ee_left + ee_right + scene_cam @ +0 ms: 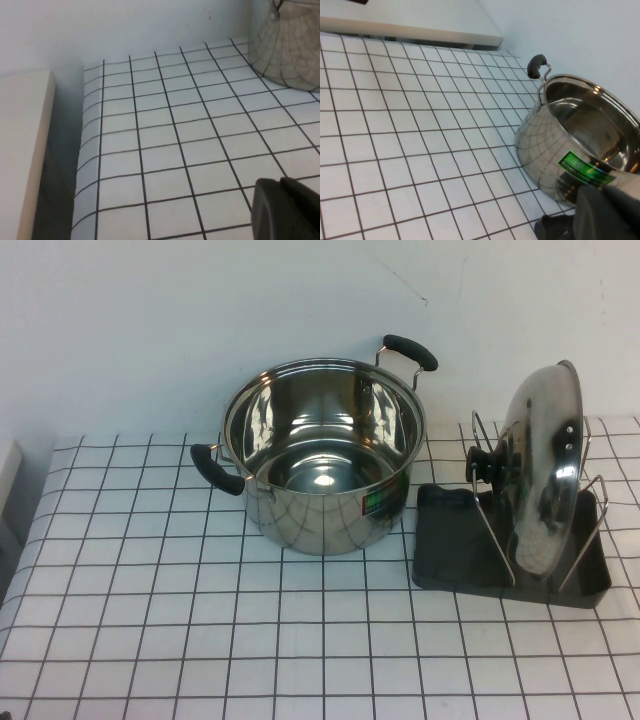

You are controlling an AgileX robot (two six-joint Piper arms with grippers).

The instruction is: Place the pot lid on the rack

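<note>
The shiny domed pot lid [542,455] stands on edge between the wire loops of the dark grey rack [452,545] at the right of the table, its black knob [483,462] facing the pot. No arm shows in the high view. My left gripper [281,184] is shut and empty, well above the table top, well clear of the pot [290,55]. My right gripper [612,192] is shut and empty high above the table top, with a corner of the rack [555,227] below it.
The open steel pot [320,455] with two black handles stands mid-table, just left of the rack. A white wall runs behind. A pale box [20,150] sits past the cloth's left edge. The checked cloth's front [300,660] is bare.
</note>
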